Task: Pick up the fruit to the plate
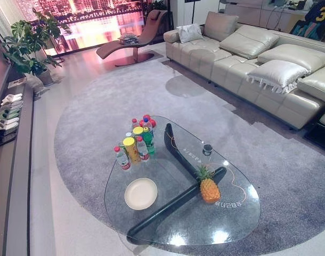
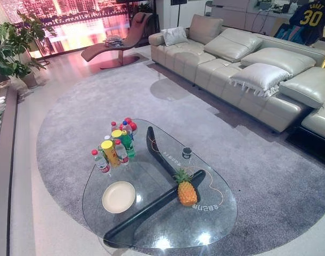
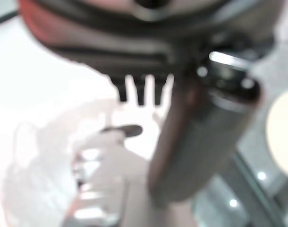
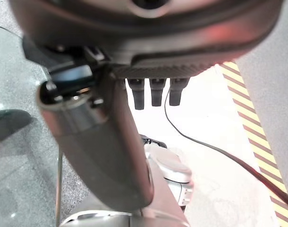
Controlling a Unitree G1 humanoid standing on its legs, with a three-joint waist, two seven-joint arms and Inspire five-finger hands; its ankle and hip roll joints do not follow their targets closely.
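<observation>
Pre-reach: pineapple (image 1: pixel 209 190) untouched on table (image 1: pixel 234 221).
We see both robot hands (image 4: pixel 156 92) hanging with straight, spread fingers; next, reach out, grasp, carry to plate (image 1: pixel 140 193).

Glass coffee table (image 1: pixel 232 218) (on grey rug (image 1: pixel 98 106)) bears pineapple (image 1: pixel 208 186), plate (image 1: pixel 140 193), bottles (image 1: pixel 136 140)

An orange-yellow pineapple (image 1: pixel 209 188) with a green crown stands near the clear glass tabletop (image 1: pixel 226 218) edge. The plate (image 1: pixel 140 193) is cream. Bottles (image 1: pixel 136 141) carry red, blue and yellow caps. The rug (image 1: pixel 98 106) is grey, the sofa (image 1: pixel 258 58) beige.
</observation>
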